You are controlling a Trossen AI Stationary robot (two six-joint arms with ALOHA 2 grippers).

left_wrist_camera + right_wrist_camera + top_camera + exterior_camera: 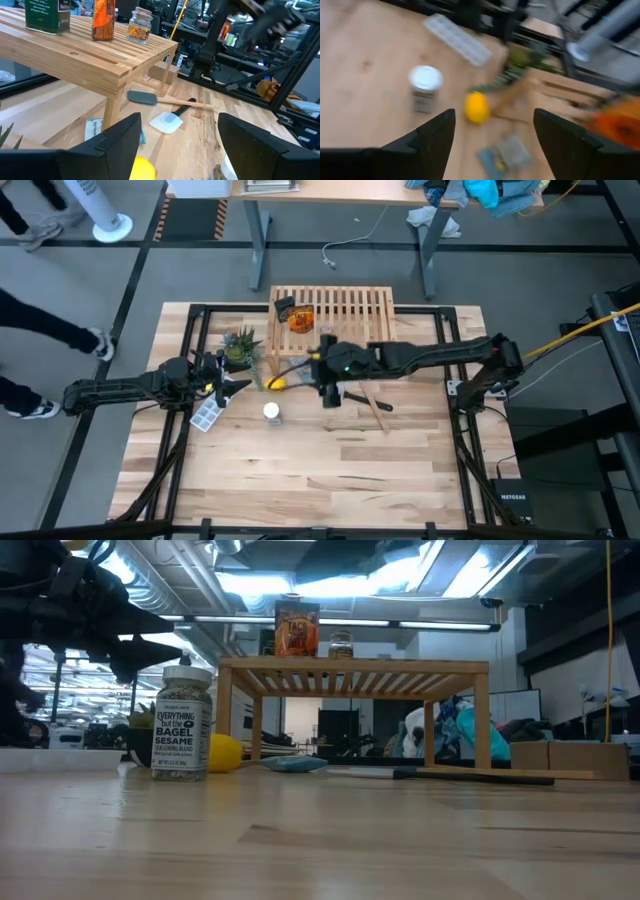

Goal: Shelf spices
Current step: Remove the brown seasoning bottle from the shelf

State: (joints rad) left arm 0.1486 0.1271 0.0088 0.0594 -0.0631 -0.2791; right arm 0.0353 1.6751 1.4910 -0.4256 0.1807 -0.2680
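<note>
Butcher-block table [330, 480] — grey floor [180, 275] around; both arms' fingers open, empty.

Both arms are matte black, chunky jointed segments with black cabling trailing off. The right arm [420, 356] has a tiny green light glowing near the wrist. Each tool has two wide, flat black fingers [117, 145] with squared, angular edges.

- Your white-capped jar [271, 412] stands alone on the surface [330, 480], with open wood all along its near side.
- Just beyond the jar, the lemon [277, 384] blocks you.
- Left of the jar, an ice tray [207, 416] lies across open wood.
</note>
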